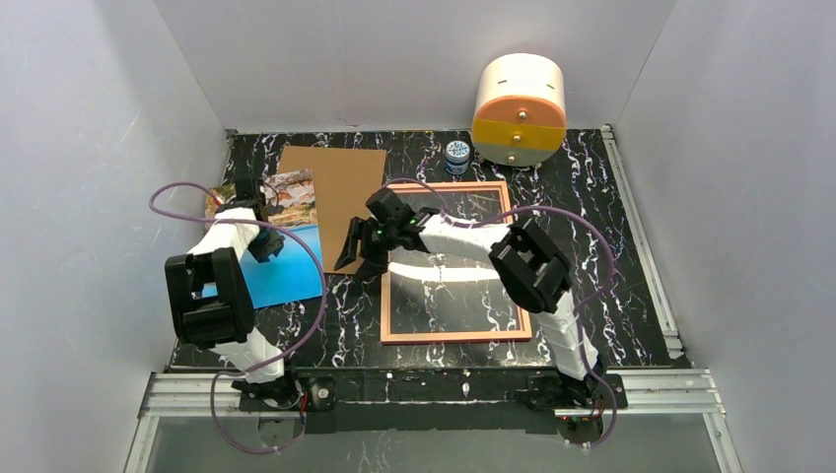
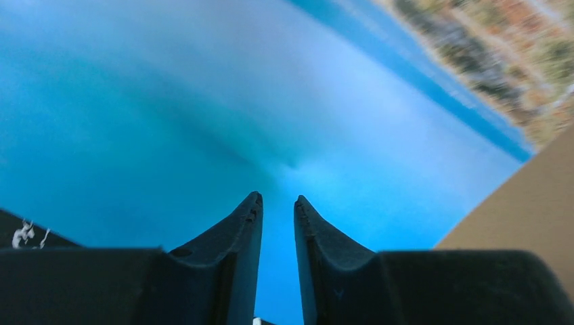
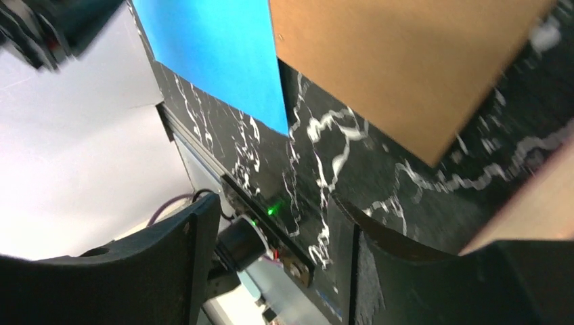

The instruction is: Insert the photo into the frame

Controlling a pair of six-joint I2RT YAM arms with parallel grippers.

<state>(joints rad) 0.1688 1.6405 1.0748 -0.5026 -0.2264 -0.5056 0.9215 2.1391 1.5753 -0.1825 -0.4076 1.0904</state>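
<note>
Top external view has the photo lying picture side up at the left of the tabletop, blue sky toward the bottom of the picture and rocks toward the top. Its right edge meets the cardboard sheet; which lies over which I cannot tell. The frame lies flat in the middle, apart from the photo, with mostly the cardboard sheet between them.

The photo looks like thin paper: light, floppy, easy to crease and lying flush, so a pinch from above finds little to catch. Its bottom-right corner, free of the cardboard, seems the best place to lift, and the sheet will likely sag once raised.

The left gripper sits over the blue part of the photo, pointing down at it. In the left wrist view its jaws are drawn nearly together with a thin slit between, blue showing through; whether they nip the paper I cannot tell. The right gripper hangs spread wide and empty between the photo and the frame's left rim
</note>
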